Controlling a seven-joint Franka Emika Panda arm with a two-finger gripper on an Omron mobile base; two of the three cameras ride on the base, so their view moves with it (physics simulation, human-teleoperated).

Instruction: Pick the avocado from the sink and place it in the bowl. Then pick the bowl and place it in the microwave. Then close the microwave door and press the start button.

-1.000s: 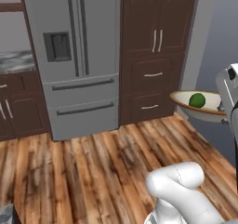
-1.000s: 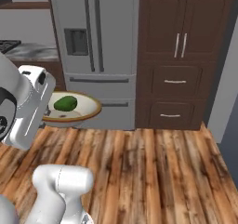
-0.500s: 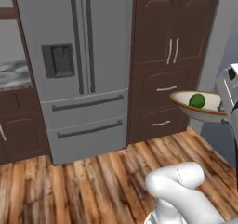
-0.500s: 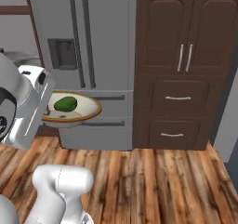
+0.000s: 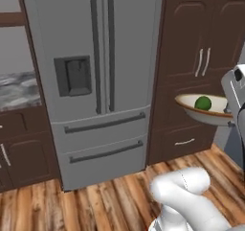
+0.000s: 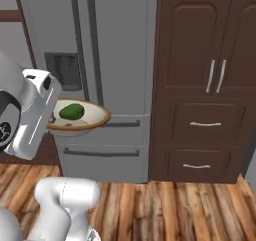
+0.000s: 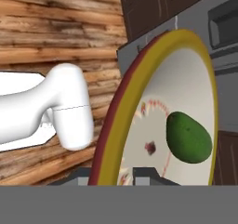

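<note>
While the bowl rides in the hand: the carrying leg of step two is under way, as I judge it; the avocado is already in the bowl, and the microwave, its door and the start button are all yet to come.

Jaws: in the hand view the two dark finger tips of the gripper (image 7: 123, 174) rise at the bottom centre, one on each side of the bowl's rim, clamped on it.

Bowl, hand view: the bowl (image 7: 186, 79) stands edge-on across the right half of the frame, yellow rim with a red-brown outer wall, pale inside with faint markings.

Contents: one avocado (image 7: 188, 137), dark green, lying on the bowl's inner floor at the lower right of the frame; nothing else in the bowl.

Bowl, left base view: the bowl (image 5: 194, 111) hangs at the right edge, mid-height, held clear of the floor, with the avocado (image 5: 203, 102) sitting in its middle.

Bowl, right base view: the bowl (image 6: 92, 120) juts from the white hand at the left, mid-height, about level, with the avocado (image 6: 71, 111) resting inside.

Below: plank wood floor (image 6: 165, 210).

Beyond: a grey french-door fridge (image 5: 95, 81) with a dispenser, and dark brown cabinets (image 6: 210, 85) with drawers beside it.

Next move calls for: keeping the bowl level so the avocado does not roll out, and bringing the base round to face the microwave before any reach.
</note>
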